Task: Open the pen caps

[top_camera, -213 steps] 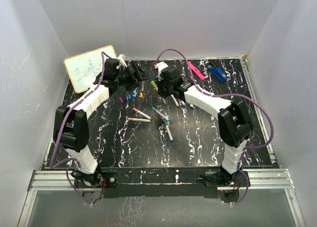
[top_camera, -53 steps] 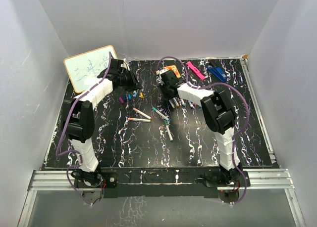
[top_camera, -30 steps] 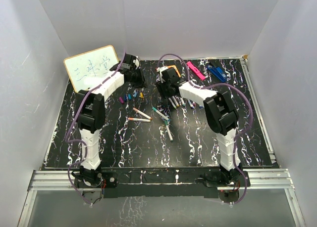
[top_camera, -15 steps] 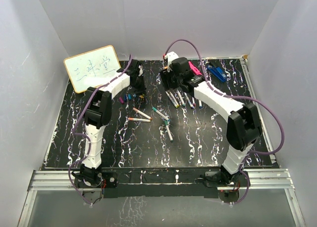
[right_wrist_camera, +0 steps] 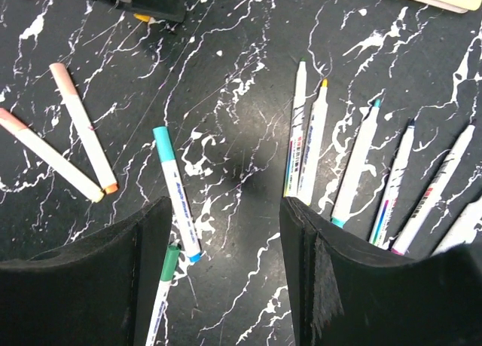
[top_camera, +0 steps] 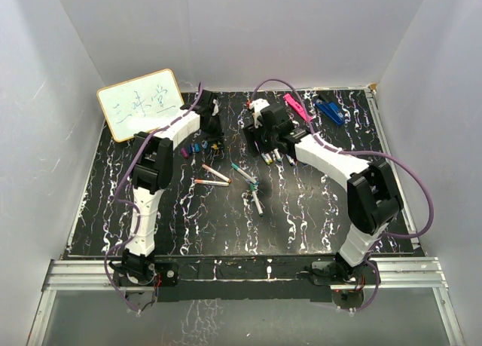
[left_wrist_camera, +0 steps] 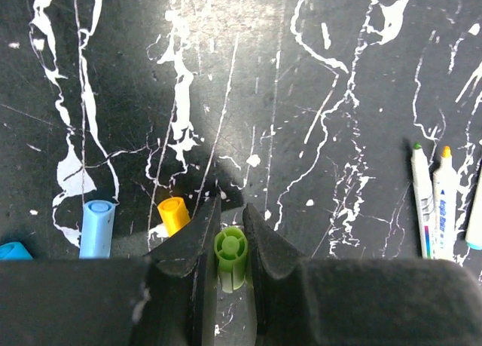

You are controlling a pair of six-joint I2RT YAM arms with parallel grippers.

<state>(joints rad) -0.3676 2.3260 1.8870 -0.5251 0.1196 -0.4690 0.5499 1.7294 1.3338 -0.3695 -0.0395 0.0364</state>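
Note:
My left gripper (left_wrist_camera: 228,214) is shut on a green pen cap (left_wrist_camera: 230,249), held just above the black marbled table (left_wrist_camera: 316,75). Beside it lie loose pen caps: a yellow one (left_wrist_camera: 174,214) and a light blue one (left_wrist_camera: 96,228). From above, the left gripper (top_camera: 213,127) hangs over the row of loose caps (top_camera: 197,147). My right gripper (right_wrist_camera: 226,210) is open and empty above bare table. A teal-capped pen (right_wrist_camera: 175,191) and a green-capped pen (right_wrist_camera: 162,286) lie at its left finger. Several uncapped pens (right_wrist_camera: 358,165) lie in a row to its right.
A whiteboard (top_camera: 141,103) leans at the back left. A pink bar (top_camera: 298,107) and a dark-blue clip (top_camera: 330,110) lie at the back right. Two peach-capped pens (top_camera: 215,173) and more pens (top_camera: 256,203) lie mid-table. White walls enclose the table.
The left arm has reached down, bringing its gripper over the loose caps. The right arm swung its elbow out to the right, and its jaws opened about halfway.

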